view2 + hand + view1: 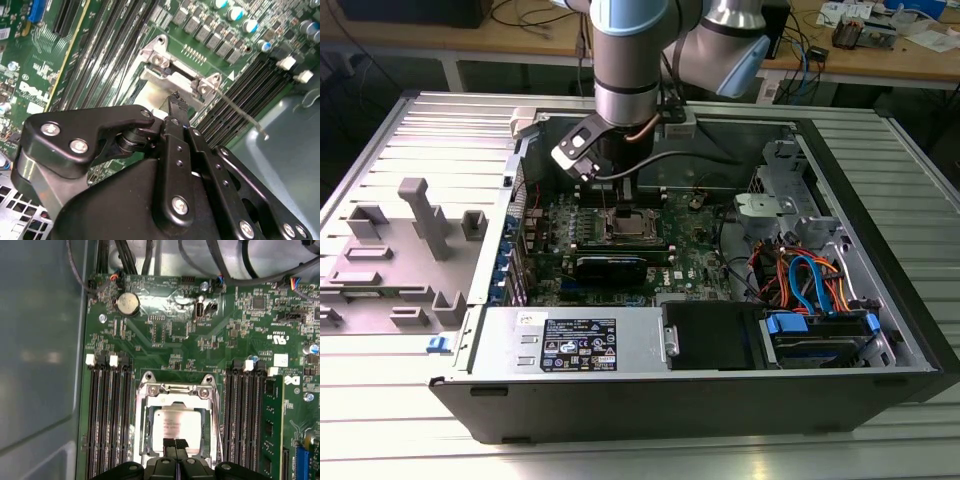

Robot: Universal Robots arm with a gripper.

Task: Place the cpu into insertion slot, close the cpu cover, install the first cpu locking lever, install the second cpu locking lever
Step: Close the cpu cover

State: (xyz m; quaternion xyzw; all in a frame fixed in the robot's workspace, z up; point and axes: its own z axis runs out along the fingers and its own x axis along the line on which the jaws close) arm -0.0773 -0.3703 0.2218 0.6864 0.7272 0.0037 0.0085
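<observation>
The cpu (176, 424) is lying flat in the insertion slot (218, 432), showing through the lowered cpu cover (176, 402)'s window; the gripper (175, 443), jaws together, is hovering at the chip's edge; any pressing is likely best landing squarely on frame metal, not chip.

A ribbed, silver-grey metal tabletop (380, 420) carries an open black computer case (670, 412), which lies on its side with the open face up, across the middle and the exterior view's right. Just beside the case, on the exterior view's left, a pale grey fixture plate (380, 285) with upright blocks and pockets rests on the ribs. A small blue piece (438, 344) sits at the case's near corner.
</observation>
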